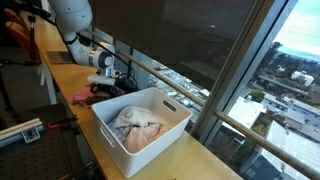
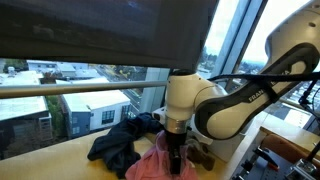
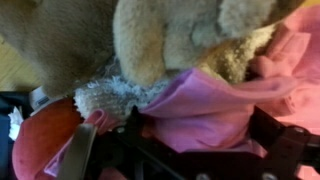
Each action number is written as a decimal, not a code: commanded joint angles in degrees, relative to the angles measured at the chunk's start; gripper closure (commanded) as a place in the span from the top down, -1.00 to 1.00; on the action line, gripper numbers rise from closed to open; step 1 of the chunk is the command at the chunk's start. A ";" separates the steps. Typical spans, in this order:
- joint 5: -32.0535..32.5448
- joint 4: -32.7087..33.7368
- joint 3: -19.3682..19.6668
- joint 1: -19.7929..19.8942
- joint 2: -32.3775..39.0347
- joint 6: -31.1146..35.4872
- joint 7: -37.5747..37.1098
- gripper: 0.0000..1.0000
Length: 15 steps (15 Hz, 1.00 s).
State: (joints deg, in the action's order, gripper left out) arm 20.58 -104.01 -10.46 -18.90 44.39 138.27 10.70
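In an exterior view, a white basket [image 1: 180, 112] crowds the tabletop [image 1: 58, 72] close by the jaws. In an exterior view, we see the jaws wide open, empty, above the pink cloth [image 2: 150, 166], with a dark garment [image 2: 118, 145] lying against it. In the wrist view, a tan plush toy overlaps the pink cloth [image 3: 215, 105]; we might pinch both.

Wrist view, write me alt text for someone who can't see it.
Close-up of a tan plush toy above a pink cloth, with a coral-red cloth at lower left. The dark end effector comes in along the bottom edge, jaws open, close to the pink cloth.
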 commanded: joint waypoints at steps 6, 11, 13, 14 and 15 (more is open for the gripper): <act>-2.36 -1.12 -0.76 0.92 -5.47 -5.24 0.68 -0.14; -6.93 -5.52 -2.61 2.79 -15.93 -10.87 1.73 -0.90; -8.46 -6.57 -3.08 3.23 -20.72 -13.09 2.27 -1.00; -9.26 -6.74 -3.30 3.48 -22.89 -14.25 2.62 -1.00; -10.02 -6.57 -3.52 3.75 -25.10 -15.40 2.96 -1.00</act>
State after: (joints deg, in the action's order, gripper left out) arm 13.16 -107.96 -12.57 -16.65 26.98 126.27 11.82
